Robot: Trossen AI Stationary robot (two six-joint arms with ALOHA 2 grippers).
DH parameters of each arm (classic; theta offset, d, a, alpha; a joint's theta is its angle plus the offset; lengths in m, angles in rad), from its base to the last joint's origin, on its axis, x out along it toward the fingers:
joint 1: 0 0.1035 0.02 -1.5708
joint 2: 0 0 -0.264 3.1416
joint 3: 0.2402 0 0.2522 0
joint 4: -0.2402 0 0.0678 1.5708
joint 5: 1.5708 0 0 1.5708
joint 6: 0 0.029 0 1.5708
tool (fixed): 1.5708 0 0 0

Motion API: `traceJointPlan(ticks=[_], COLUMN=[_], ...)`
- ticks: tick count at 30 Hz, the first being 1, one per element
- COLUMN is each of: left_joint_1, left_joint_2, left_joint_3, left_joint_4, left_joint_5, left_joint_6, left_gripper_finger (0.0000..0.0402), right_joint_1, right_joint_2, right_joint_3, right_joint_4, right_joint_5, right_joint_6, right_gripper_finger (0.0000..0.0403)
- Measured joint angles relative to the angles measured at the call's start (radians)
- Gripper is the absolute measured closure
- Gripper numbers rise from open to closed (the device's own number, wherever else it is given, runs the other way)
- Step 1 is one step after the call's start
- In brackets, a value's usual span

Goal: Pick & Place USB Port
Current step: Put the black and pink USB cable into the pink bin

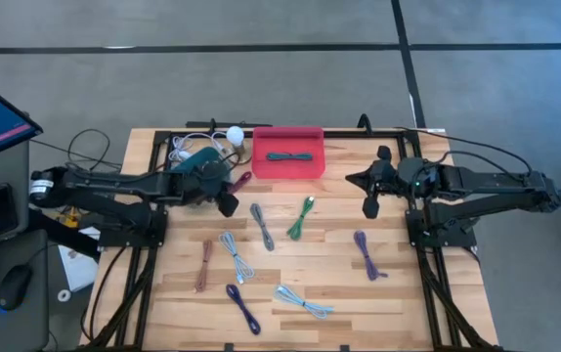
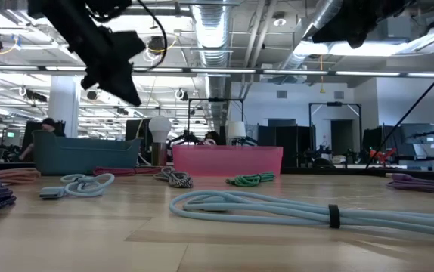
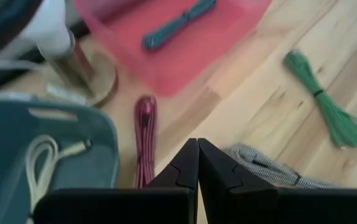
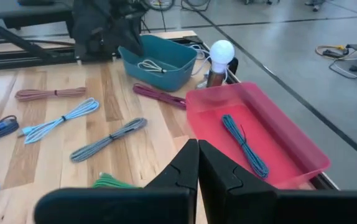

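The wooden desk (image 1: 398, 293) carries a scatter of bundled USB cables, and the red bin (image 1: 287, 154) at its far edge serves as landmark. Left of the red bin, the teal bin (image 4: 160, 59) is mostly hidden from above by the left arm; the right wrist view shows a white cable (image 4: 148, 65) lying in it. A small lamp with a round white bulb (image 1: 234, 135) stands between the two bins.

Inside the red bin a dark teal cable (image 1: 290, 156) lies with its long axis along the bin's length. Just off the bin's front left corner a maroon cable (image 3: 144, 140) points away from the bin toward the near edge; in the high view the left arm partly covers it. Nearer than the bin, a grey braided cable (image 1: 261, 225) and a green cable (image 1: 301, 217) lie diagonally. Farther toward the near edge are a brown cable (image 1: 205, 264), two light blue cables (image 1: 237, 256) (image 1: 303, 302), a dark blue cable (image 1: 243, 307) and, to the right, a purple cable (image 1: 367, 254).

The left pincer (image 3: 197, 168) hangs above the desk just in front of the red bin's left corner, fingers pressed together and holding nothing. The right pincer (image 4: 198, 163) hangs right of the red bin, likewise closed and empty.
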Motion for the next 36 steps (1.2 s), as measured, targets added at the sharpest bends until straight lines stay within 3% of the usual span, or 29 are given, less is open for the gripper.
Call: traceJointPlan(ticks=[5, 12, 20, 24, 36], left_joint_1=[0.05, 0.05, 0.053, 0.067, 0.133], left_joint_2=[0.076, 0.151, 0.172, 0.169, 0.183], left_joint_3=[0.0, 0.0, -0.001, -0.001, -0.001], left_joint_4=[-0.005, -0.005, -0.013, -0.013, -0.014], left_joint_5=[0.098, 0.111, 0.061, 0.088, 0.134], left_joint_6=[-0.043, -0.104, -0.155, -0.154, -0.076], left_gripper_finger=[0.0398, 0.0398, 0.0398, 0.0395, 0.0312], right_joint_1=[0.0, 0.0, 0.0, 0.0, 0.0], right_joint_2=[0.0, 0.0, 0.0, 0.0, 0.0], right_joint_3=[0.0, 0.0, 0.0, 0.0, 0.0], right_joint_4=[-0.001, -0.005, -0.004, -0.004, -0.004], right_joint_5=[0.0, -0.001, -0.002, -0.003, -0.003], right_joint_6=[0.0, 0.0, 0.0, 0.0, 0.0], right_gripper_finger=[0.0402, 0.0402, 0.0402, 0.0402, 0.0402])
